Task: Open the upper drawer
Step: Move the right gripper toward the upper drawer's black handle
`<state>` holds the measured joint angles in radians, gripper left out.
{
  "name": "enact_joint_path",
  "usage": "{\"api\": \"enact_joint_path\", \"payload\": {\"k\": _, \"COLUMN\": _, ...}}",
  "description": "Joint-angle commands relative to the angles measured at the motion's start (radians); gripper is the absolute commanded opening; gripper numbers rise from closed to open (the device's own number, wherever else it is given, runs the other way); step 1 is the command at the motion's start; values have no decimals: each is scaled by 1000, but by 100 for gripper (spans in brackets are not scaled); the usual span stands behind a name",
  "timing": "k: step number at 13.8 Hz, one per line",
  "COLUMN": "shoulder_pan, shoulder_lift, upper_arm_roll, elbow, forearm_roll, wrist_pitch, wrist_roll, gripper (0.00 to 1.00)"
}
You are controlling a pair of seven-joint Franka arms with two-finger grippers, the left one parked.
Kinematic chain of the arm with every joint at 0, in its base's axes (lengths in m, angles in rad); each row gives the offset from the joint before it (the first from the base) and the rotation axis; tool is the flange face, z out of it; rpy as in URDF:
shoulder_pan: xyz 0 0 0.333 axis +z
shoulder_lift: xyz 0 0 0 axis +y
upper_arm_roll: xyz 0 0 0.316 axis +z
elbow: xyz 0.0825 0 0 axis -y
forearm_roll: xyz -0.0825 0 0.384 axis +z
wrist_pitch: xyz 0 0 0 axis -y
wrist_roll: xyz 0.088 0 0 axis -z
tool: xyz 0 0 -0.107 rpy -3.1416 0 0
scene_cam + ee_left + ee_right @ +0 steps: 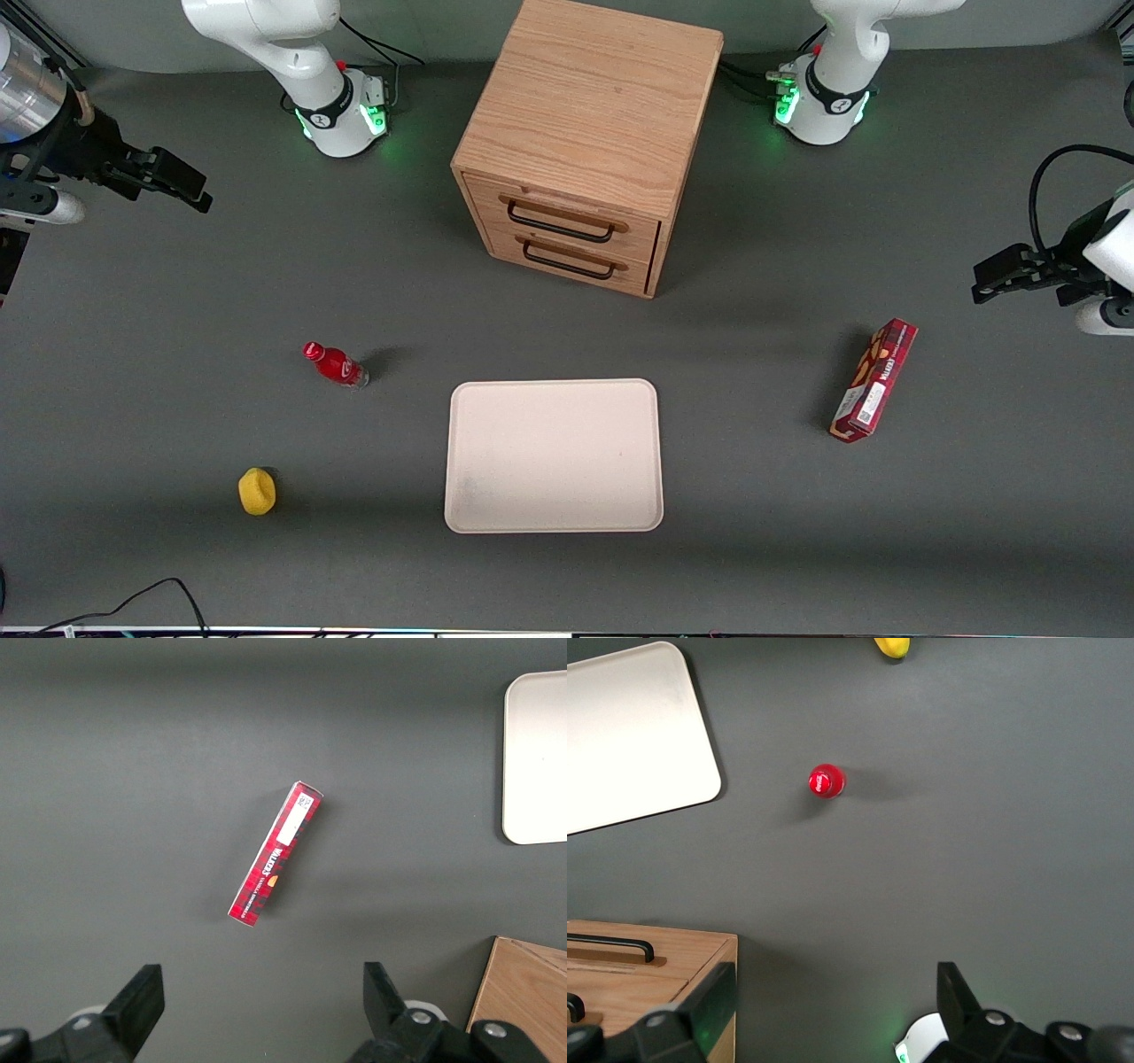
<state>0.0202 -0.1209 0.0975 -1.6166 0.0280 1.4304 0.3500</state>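
The wooden cabinet stands at the middle of the table, farther from the front camera than the tray. Its upper drawer is closed flush, with a black wire handle under a wooden strip; the lower drawer below it is closed too. My right gripper hangs above the table toward the working arm's end, well apart from the cabinet. Its fingers are spread wide with nothing between them. The right wrist view shows the gripper, a corner of the cabinet and part of the upper drawer.
A cream tray lies nearer the camera than the cabinet. A red bottle and a yellow object stand toward the working arm's end. A red box lies toward the parked arm's end. The working arm's base sits beside the cabinet.
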Motion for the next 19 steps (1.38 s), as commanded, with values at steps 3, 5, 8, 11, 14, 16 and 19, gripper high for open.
{"api": "enact_joint_path", "payload": {"k": 3, "shoulder_pan": -5, "shoulder_lift": 3, "upper_arm_roll": 4, "elbow": 23, "forearm_roll": 13, "wrist_pitch": -34, "wrist_roll": -20, "gripper": 100}}
{"api": "enact_joint_path", "payload": {"k": 5, "shoulder_pan": -2, "shoulder_lift": 9, "upper_arm_roll": 17, "elbow": 23, "forearm_roll": 13, "wrist_pitch": -33, "wrist_roll": -26, "gripper": 100}}
{"api": "enact_joint_path", "payload": {"k": 8, "shoulder_pan": -3, "shoulder_lift": 58, "upper_arm_roll": 128, "elbow": 44, "forearm_roll": 29, "wrist_pitch": -33, "wrist_roll": -178, "gripper": 100}}
{"api": "enact_joint_path", "payload": {"k": 11, "shoulder_pan": 6, "shoulder_lift": 211, "upper_arm_roll": 256, "elbow": 229, "forearm_roll": 64, "wrist_pitch": -34, "wrist_roll": -334, "gripper": 100}}
{"api": "enact_joint_path", "payload": {"k": 14, "shoulder_pan": 10, "shoulder_lift": 353, "upper_arm_roll": 399, "elbow": 302, "forearm_roll": 104, "wrist_pitch": -21, "wrist_roll": -436, "gripper": 100}}
{"api": "enact_joint_path", "payload": {"k": 16, "shoulder_pan": 10, "shoulder_lift": 443, "upper_arm_roll": 487, "elbow": 336, "forearm_roll": 153, "wrist_pitch": 50, "wrist_roll": -441, "gripper": 100}}
{"api": "enact_joint_path", "payload": {"k": 19, "shoulder_pan": 12, "shoulder_lift": 545, "upper_arm_roll": 593, "elbow": 334, "forearm_roll": 159, "wrist_pitch": 177, "wrist_roll": -450, "gripper": 100}}
